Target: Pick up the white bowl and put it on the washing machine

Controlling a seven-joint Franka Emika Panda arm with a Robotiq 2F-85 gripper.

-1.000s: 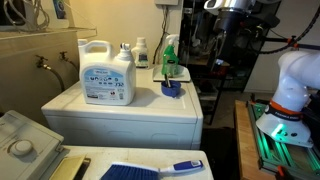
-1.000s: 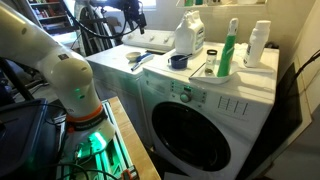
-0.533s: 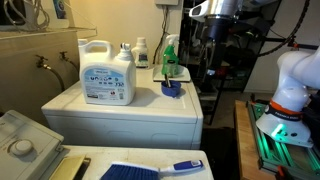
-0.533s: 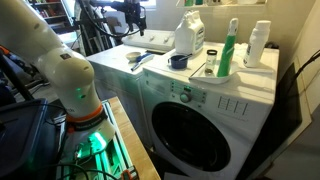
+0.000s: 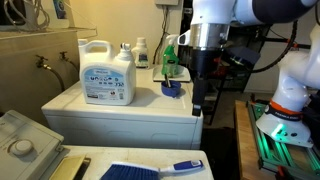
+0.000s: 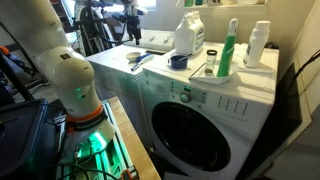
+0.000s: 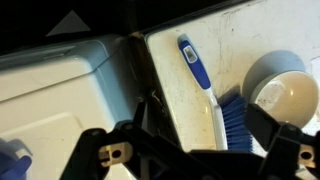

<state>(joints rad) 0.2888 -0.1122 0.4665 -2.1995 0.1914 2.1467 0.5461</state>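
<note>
The white bowl (image 7: 288, 95) shows in the wrist view, at the right edge on a speckled counter, beside the blue bristles of a brush (image 7: 200, 75). It is out of view in exterior view 1 but visible in exterior view 2. The washing machine (image 5: 120, 112) (image 6: 205, 100) is a large white box with a flat top that carries bottles and a small dark blue bowl (image 5: 172, 90). My gripper (image 5: 197, 106) hangs off the machine's front corner. In the wrist view my gripper (image 7: 195, 160) is open and empty, above the gap between a white appliance top (image 7: 50, 95) and the counter, left of the bowl.
A large detergent jug (image 5: 106, 72), a green spray bottle (image 5: 170, 58) and a white bottle (image 6: 258, 44) stand on the washing machine. The blue-handled brush (image 5: 150, 169) lies on the near counter. A greyish unit with a round knob (image 5: 20, 146) sits beside that counter.
The arm has swung from the upper background toward the washing machine and lowered, so the gripper now hangs by the machine's front corner. The objects have not moved.
</note>
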